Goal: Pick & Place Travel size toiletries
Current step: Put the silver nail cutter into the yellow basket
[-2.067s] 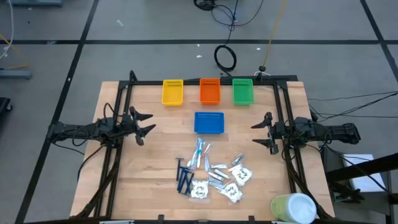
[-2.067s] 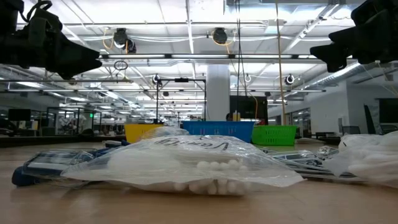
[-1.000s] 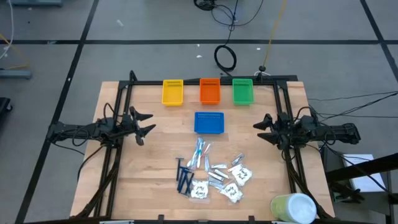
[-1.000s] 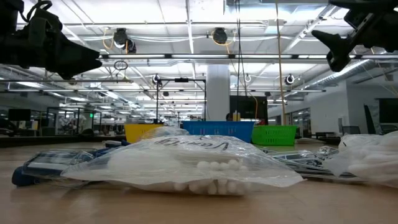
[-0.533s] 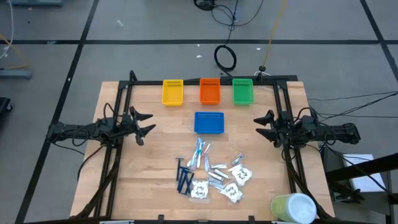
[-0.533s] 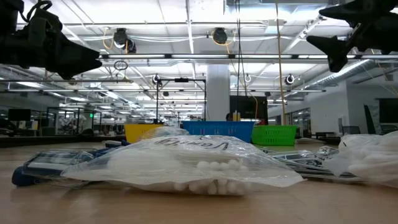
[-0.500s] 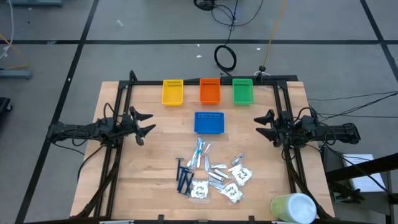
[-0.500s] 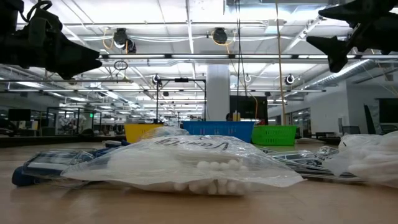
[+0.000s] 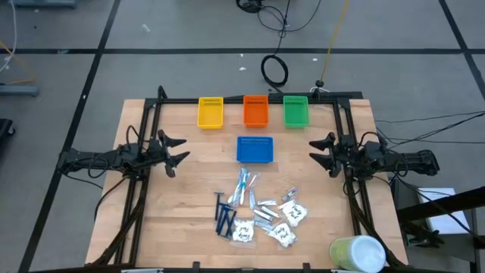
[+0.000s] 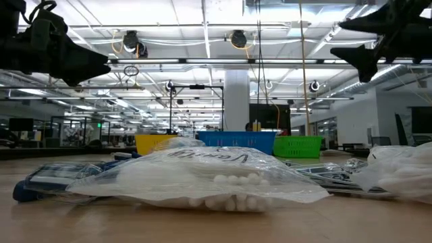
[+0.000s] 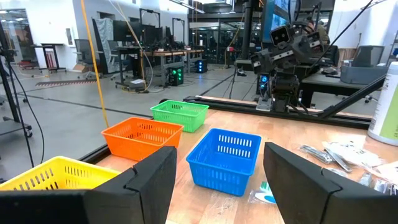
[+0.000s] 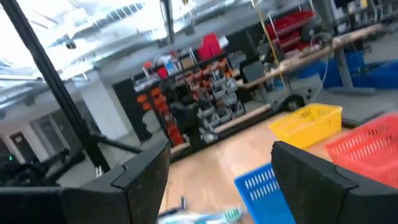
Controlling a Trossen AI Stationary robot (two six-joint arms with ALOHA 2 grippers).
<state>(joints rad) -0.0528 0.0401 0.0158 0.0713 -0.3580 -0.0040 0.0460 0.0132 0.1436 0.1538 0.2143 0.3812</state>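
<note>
From above: we see the travel size toiletries (image 9: pixel 259 212) heaped on the near middle of the wooden surface (image 9: pixel 189 227), short of the blue tray (image 9: pixel 255 149), untouched.
Hands, high view: left hand (image 9: pixel 178 151) and right hand (image 9: pixel 318 152) hover at opposite edges, fingers apart, both empty.
Key relation: the heap lies nearer-in and toward the centre from each hand; we judge the right hand slightly closer to the silvery packets (image 9: pixel 267 210) and white sachets (image 9: pixel 290 216), the left to the dark blue razors (image 9: pixel 223 216), whose long axes run roughly front to back.
Low view: a clear bag of white pellets (image 10: pixel 202 175) fills the foreground and hides most items behind it.
Left wrist view: toiletries (image 11: pixel 339 154) partly cut off at the frame edge.
Right wrist view: we see a light-blue-and-white stick (image 12: pixel 199 216), blurred.
</note>
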